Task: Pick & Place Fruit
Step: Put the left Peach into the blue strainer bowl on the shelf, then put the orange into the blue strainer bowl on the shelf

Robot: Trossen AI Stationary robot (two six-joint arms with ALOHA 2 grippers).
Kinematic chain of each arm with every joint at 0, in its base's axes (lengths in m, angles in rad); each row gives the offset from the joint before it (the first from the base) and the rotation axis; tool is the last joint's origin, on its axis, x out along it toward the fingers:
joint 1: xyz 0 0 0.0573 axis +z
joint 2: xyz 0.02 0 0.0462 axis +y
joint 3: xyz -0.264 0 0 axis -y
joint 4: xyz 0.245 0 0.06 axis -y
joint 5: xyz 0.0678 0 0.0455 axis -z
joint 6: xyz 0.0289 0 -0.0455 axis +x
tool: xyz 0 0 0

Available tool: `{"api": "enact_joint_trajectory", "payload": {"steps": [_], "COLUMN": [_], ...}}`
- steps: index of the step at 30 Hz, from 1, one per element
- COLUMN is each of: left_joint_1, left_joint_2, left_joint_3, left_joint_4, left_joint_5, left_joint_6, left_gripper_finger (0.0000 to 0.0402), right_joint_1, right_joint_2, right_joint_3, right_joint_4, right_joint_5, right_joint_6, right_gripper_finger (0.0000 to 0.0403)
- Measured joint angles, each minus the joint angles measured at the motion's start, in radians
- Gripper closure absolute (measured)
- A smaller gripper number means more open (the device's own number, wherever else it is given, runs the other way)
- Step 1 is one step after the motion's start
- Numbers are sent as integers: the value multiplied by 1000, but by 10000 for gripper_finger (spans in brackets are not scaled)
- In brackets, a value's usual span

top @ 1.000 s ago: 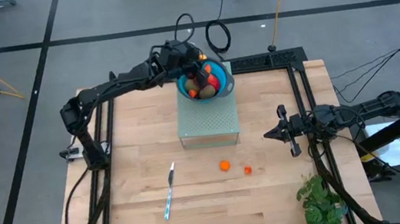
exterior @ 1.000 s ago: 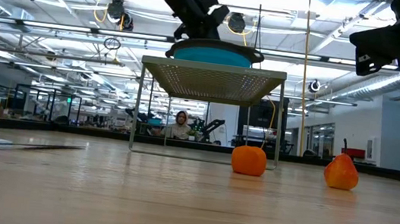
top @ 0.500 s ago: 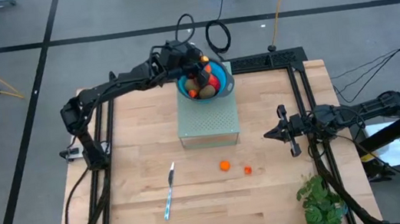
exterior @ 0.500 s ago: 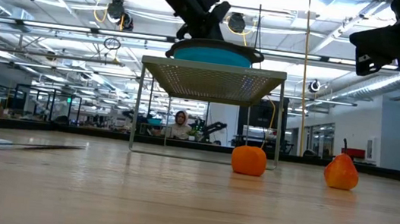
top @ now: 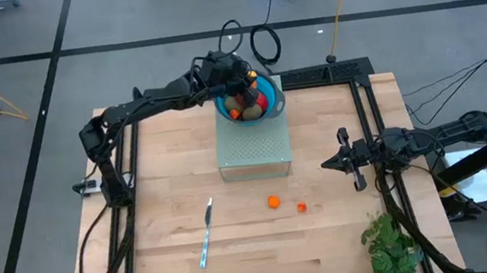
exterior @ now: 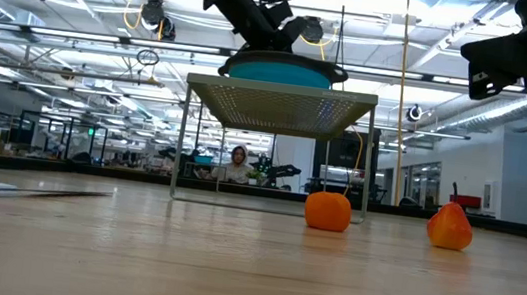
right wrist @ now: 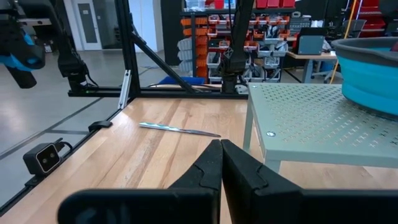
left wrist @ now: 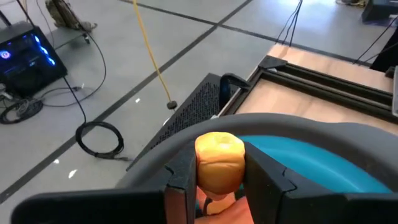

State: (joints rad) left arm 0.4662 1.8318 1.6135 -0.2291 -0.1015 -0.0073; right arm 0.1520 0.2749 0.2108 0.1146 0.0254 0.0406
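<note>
A blue bowl (top: pixel 249 103) stands on a pale green perforated stand (top: pixel 253 149) at the table's far side. It holds several fruit pieces, among them an olive-brown one (top: pixel 235 113) and a red one (top: pixel 261 102). My left gripper (top: pixel 248 79) is over the bowl's far rim, shut on a yellow-orange fruit piece (left wrist: pixel 219 155). Two small orange fruit pieces (top: pixel 274 201) (top: pixel 301 207) lie on the wood nearer the front. My right gripper (top: pixel 348 160) waits at the table's right side, shut and holding nothing. My left gripper pinches the yellow-orange fruit piece by its two opposite sides (left wrist: pixel 200 163) between its two fingers (left wrist: pixel 180 180). The fingers slant down toward the bowl (left wrist: pixel 323 165). The piece is down at the bowl's rim, its rounded yellow end pointing forward past the fingertips.
A slim silver knife (top: pixel 206 233) lies on the wood left of the orange pieces. A green leafy plant (top: pixel 390 244) sits at the near right corner. Black frame rails run along the table's left, right and far edges.
</note>
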Motion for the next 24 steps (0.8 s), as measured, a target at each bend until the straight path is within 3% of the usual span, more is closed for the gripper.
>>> {"api": "enact_joint_trajectory", "payload": {"steps": [15,24], "left_joint_1": [11,-14], "left_joint_2": [0,-100], "left_joint_3": [0,0], "left_joint_4": [-31,-26], "left_joint_5": [-30,-15], "left_joint_6": [-53,-55], "left_gripper_finger": [194,183], "right_joint_1": [0,0], "right_joint_2": [0,0], "right_joint_3": [0,0], "right_joint_4": [0,0], "right_joint_5": [0,0], "right_joint_6": [0,0], "right_gripper_finger": [403,403]}}
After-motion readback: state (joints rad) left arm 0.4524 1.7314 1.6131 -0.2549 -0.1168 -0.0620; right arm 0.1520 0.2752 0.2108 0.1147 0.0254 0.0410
